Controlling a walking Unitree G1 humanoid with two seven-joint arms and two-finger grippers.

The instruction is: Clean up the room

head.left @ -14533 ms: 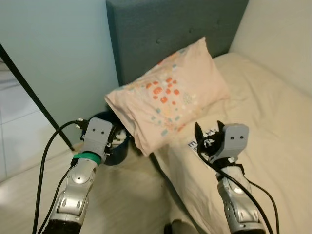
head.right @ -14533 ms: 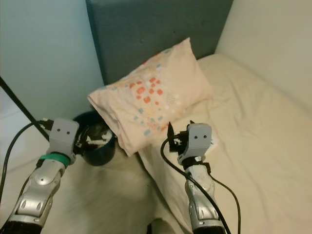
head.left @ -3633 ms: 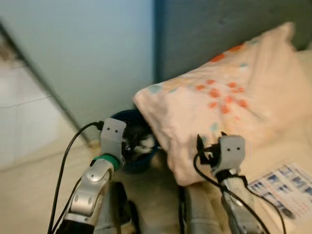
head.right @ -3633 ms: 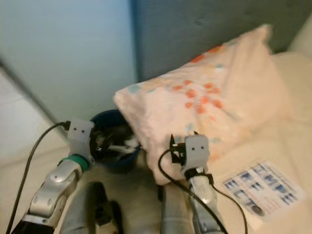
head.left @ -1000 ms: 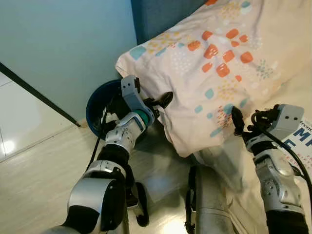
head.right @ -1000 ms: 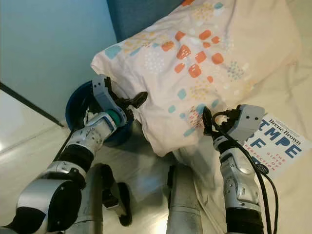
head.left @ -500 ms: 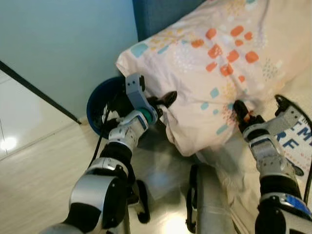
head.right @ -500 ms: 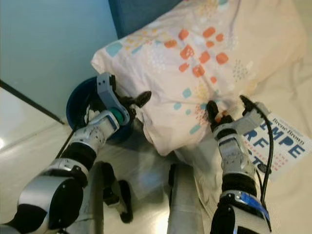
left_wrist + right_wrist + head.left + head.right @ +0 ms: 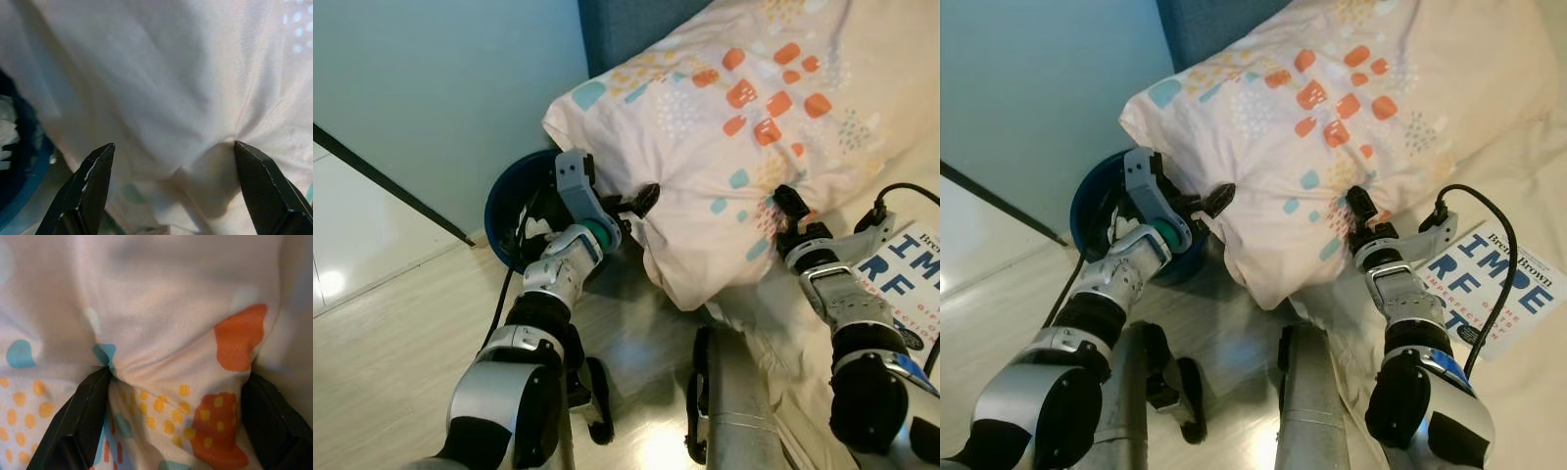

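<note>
- Far left, the blue bin [image 9: 504, 211] sits on the floor against the wall, holding crumpled scraps; the pillow's corner hangs over its rim.
- Our left gripper [image 9: 631, 211] is at the pillow's overhanging left end. In the left wrist view its fingers [image 9: 90, 181] stand wide apart, the tips pressed into the fabric with a fold bunched between them, not yet clamped.
- The pillow [image 9: 734, 127], pale with orange and teal dots, lies half off the bed corner against the headboard [image 9: 626, 24].
- Our right gripper [image 9: 1371, 223] presses into the pillow's lower edge, fingers [image 9: 85, 406] spread around a gathered pinch of cloth.
- Far right, a book [image 9: 901, 284] lies on the mattress.
- We judge the step as gripping the pillow; next, both grippers must close, then lift it back onto the bed.
</note>
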